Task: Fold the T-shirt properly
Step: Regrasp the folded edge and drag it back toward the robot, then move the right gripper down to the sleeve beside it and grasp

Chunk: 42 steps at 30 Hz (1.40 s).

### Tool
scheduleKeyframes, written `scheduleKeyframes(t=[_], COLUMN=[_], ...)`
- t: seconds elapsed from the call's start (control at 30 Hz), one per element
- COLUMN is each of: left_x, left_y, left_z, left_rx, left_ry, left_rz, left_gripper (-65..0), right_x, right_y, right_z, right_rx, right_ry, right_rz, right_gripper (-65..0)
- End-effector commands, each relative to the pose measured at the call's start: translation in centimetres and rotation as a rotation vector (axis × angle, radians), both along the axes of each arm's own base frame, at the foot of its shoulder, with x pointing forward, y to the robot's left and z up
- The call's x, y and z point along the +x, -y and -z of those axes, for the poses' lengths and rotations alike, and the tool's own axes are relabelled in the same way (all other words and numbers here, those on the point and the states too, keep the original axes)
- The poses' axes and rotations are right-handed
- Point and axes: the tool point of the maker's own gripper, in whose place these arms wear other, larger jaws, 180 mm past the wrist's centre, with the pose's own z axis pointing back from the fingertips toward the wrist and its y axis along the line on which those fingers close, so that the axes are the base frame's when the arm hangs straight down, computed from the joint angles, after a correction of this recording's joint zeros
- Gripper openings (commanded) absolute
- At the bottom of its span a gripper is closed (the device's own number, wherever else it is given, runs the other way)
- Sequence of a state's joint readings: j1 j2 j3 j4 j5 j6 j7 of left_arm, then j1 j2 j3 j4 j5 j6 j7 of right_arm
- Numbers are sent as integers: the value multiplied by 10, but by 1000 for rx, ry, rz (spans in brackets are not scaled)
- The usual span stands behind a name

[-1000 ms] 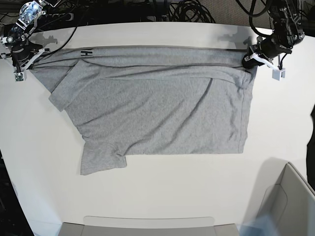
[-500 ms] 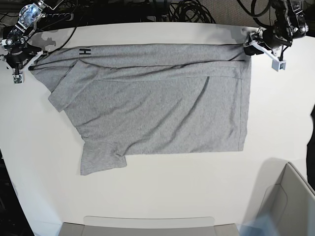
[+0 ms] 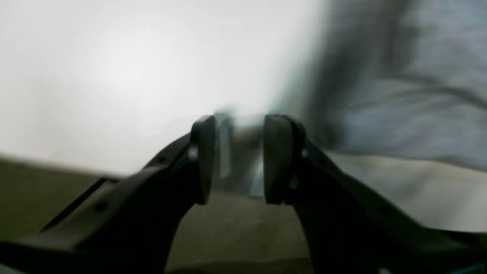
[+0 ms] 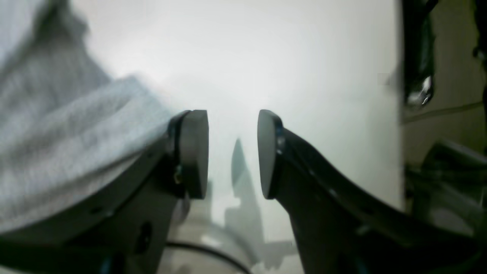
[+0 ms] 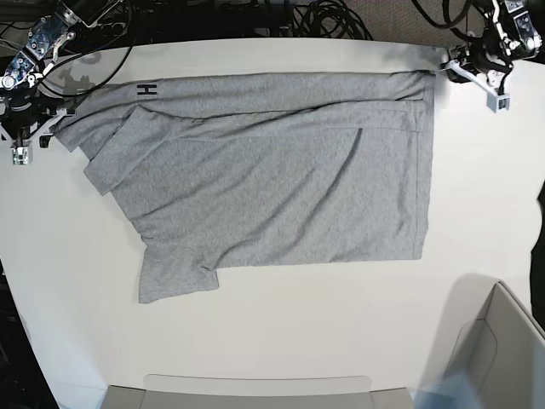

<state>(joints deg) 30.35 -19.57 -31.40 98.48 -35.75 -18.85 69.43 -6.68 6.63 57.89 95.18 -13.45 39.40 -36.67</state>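
On the white tabletop (image 5: pixel 341 332), the heather-grey cotton T-shirt (image 5: pixel 272 183) lies spread w/ its far edge folded over, flat for the next crease. Left gripper (image 3: pixel 236 158) & right gripper (image 4: pixel 233 154), jaws parted, hold nothing, just off its far corners.

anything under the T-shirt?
Only the white table shows around the T-shirt. Its own folded layers overlap, with black lettering peeking out at the top edge. Anything beneath the cloth is covered.
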Motion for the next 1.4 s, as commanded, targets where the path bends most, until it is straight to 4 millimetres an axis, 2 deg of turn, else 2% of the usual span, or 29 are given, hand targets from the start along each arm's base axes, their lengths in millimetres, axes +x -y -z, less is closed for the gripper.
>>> scheduleKeyframes(t=[0.0,0.23,0.3,0.4,0.47,0.53,0.6,0.67,0.73,0.8,0.87,1.0,1.07,1.17,1.37], left_x=[2,6,10,37,54,77,105,129,152,170,179,180,179,178,179], left_y=[-6,-3,-4,-7,-5,-3,3,15,28,42,60,78,82,86,86], left_z=[-8,-10,-12,-23,-31,-42,-56,-66,-74,-80,-80,-74,-70,-69,-69], left_rx=[26,27,35,60,69,73,73,59,41,22,-5,-53,-69,-79,-79], left_ry=[6,14,32,139,200,279,359,415,458,487,499,499,495,498,501], left_rz=[10,28,26,28,36,38,54,84,117,152,188,182,174,168,168], left_gripper=[-424,-424,-424,-424,-424,-424,-424,-424,-424,-424,-424,-424,-424,-424,-424], right_x=[6,-2,-7,4,17,36,60,81,109,132,154,179,185,191,195], right_y=[4,6,15,27,29,28,12,-7,-35,-66,-98,-135,-148,-159,-161], right_z=[-13,-7,-12,-32,-44,-65,-81,-87,-93,-88,-81,-51,-34,-18,10], right_rx=[-27,-48,-56,-42,-41,-62,-77,-82,-77,-49,-30,-6,24,71,144], right_ry=[28,-13,1,96,146,204,242,258,270,263,242,141,93,54,-16], right_rz=[-18,-1,33,76,82,65,1,-69,-164,-255,-344,-436,-471,-491,-486], right_gripper=[-431,-431,-431,-431,-431,-431,-431,-431,-431,-431,-431,-430,-429,-428,-428])
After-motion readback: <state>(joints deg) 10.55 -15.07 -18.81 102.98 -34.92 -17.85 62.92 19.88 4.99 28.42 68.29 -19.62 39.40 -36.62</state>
